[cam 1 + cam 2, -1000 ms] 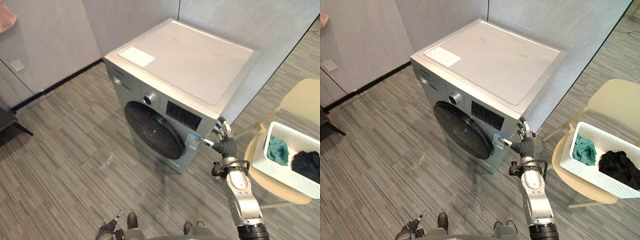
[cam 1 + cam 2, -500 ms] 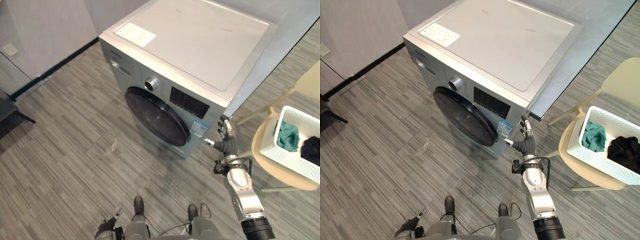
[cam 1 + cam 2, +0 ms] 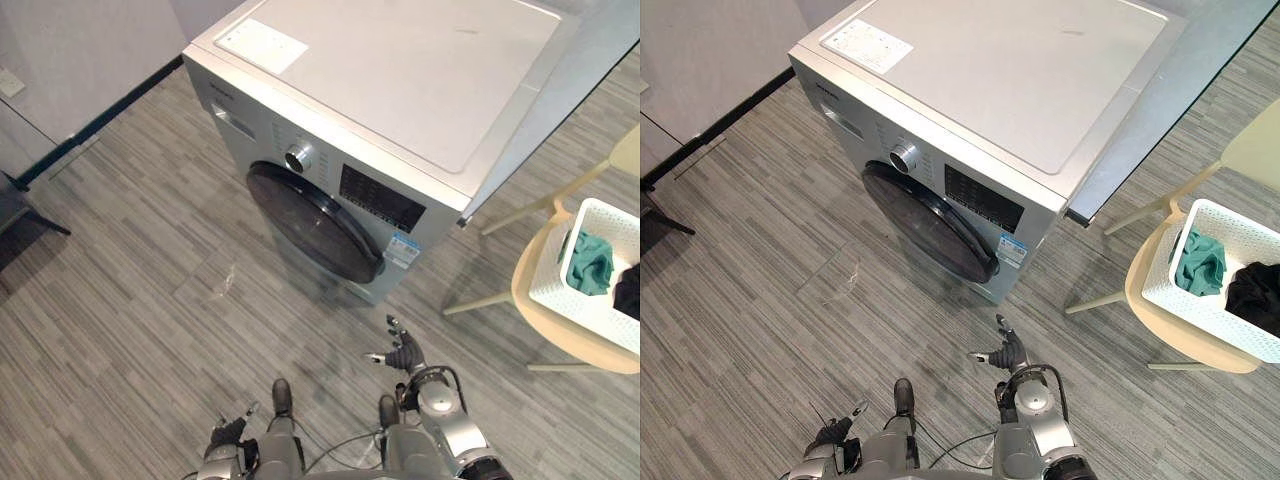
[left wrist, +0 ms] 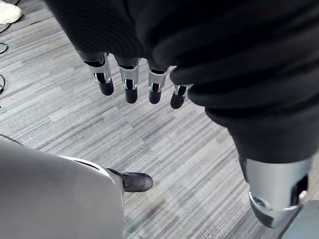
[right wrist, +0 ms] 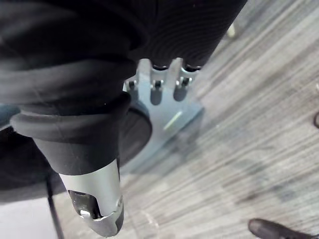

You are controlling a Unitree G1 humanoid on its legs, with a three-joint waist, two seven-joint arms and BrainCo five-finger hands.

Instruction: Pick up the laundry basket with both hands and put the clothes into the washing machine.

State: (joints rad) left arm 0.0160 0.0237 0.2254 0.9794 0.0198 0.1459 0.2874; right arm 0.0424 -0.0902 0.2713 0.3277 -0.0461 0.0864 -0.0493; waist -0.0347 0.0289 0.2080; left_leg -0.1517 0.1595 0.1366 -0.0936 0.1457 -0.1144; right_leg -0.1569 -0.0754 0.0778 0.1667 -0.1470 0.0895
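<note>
Your right hand (image 3: 403,354) and left hand (image 4: 130,82): fingers straight, empty, low over floor (image 3: 150,250). Basket (image 3: 565,295) with clothes (image 3: 592,262) on chair (image 3: 555,335), right of washer (image 3: 400,90); its top label (image 3: 262,45) and blue sticker (image 3: 403,250) unreadable.

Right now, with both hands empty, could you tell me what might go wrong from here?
The washer door looks shut, so clothes tipped from the basket would land on the floor. The basket sits on a chair off to the right, apart from the left hand and right hand; a one-sided grab could tip it off.
</note>
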